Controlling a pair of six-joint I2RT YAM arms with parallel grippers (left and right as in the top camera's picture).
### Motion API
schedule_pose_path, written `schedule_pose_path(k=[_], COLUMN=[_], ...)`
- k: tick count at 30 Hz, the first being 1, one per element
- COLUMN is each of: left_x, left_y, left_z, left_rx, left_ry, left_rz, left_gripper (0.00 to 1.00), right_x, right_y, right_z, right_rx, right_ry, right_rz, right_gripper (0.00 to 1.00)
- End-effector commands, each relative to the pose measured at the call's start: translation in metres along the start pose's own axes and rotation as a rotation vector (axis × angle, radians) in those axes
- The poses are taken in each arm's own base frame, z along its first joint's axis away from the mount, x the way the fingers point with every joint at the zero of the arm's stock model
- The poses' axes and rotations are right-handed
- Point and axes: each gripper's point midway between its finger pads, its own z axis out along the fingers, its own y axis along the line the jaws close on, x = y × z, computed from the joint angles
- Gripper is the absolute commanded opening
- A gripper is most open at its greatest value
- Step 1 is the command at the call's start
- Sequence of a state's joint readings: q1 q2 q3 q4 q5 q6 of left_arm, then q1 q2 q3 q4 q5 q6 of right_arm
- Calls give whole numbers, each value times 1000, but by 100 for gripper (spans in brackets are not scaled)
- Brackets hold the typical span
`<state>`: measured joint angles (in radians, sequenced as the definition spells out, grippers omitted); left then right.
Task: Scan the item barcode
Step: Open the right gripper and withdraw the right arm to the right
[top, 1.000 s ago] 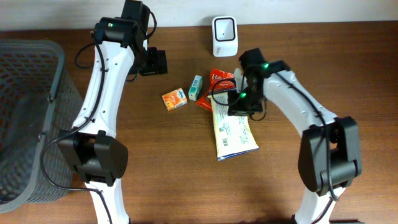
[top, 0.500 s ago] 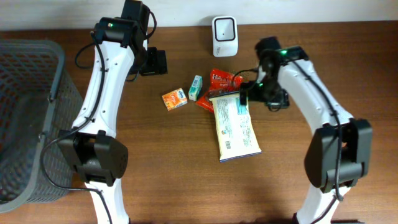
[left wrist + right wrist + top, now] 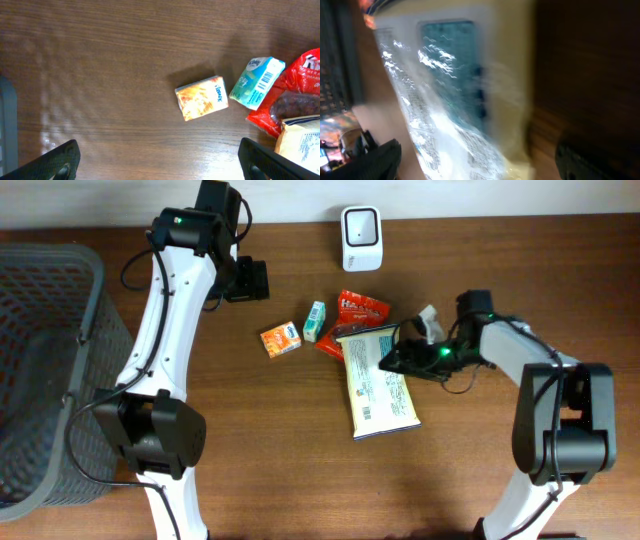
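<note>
A cream and white printed packet [image 3: 378, 380] lies flat on the table, its top edge overlapping a red snack packet [image 3: 358, 310]. My right gripper [image 3: 396, 360] lies low at the packet's right edge, open and holding nothing. In the right wrist view the packet [image 3: 455, 100] is blurred and fills the space between the spread fingers of the right gripper [image 3: 482, 162]. The white scanner [image 3: 360, 237] stands at the back of the table. My left gripper [image 3: 248, 280] hangs open at the back left, and in its own view the left gripper [image 3: 160, 162] is over bare wood.
A small orange box [image 3: 281, 339] and a teal box [image 3: 315, 321] lie left of the packets; the orange box [image 3: 201, 98] and teal box [image 3: 256, 82] also show in the left wrist view. A grey mesh basket [image 3: 85, 330] stands at the left edge.
My right gripper has opened and let go of the cream packet, then swung right and down beside it. The packet now lies flat, shifted slightly. The left arm has not moved.
</note>
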<state>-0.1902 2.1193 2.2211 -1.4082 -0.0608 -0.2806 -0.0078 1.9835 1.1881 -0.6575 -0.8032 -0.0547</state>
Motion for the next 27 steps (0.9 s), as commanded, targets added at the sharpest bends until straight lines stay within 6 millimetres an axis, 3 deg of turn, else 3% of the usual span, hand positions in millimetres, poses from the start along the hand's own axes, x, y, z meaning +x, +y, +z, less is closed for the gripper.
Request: schedule_pose_path(k=[1,2,4,6,8,11,12,14,16,18,20,22,24,25,27], left_x=[-1,-1,-1,-1,-1,-1,-1,-1,-1,-1,-1,-1,-1,-1,-1], left_y=[1,1,1,1,1,1,1,1,1,1,1,1,1,1,1], left_z=[1,1,1,1,1,1,1,1,1,1,1,1,1,1,1], left_rx=[-7,-7,-7,-7,-7,-7,-7,-7,-7,-7,-7,-7,-7,-7,-7], left_ry=[-2,-2,-2,-2,-2,-2,-2,-2,-2,-2,-2,-2,-2,-2,-2], left_rz=[0,0,0,0,0,0,0,0,0,0,0,0,0,0,0], left_gripper=[99,99,99,99,99,99,99,99,99,99,99,99,99,99,99], right_x=[20,23,21,15,0,-17,-20,-8,14,21,27,30,26,25,32], right_y=[10,5,-2,-4,-4,4,18,29,14,2,-9,-26,-39,-49,-81], right_z=[30,37,36,24,-11,-87,-123,-173,-204,-198,-180,-171,-177,-187,-220], right_rx=[21,93,142,147,222,509,614,781,979,1031,1034,1043,1018,1013,1012], right_ry=[60,71,60,57,42,-9,-43,-60,-22,34,44,35,-10,-40,-118], right_rz=[35,63,127,165,206,187,163,167,245,247,334,425,498,538,697], right_gripper=[84,66,7,4,4,4,4,4,4,4,4,39,88,96,99])
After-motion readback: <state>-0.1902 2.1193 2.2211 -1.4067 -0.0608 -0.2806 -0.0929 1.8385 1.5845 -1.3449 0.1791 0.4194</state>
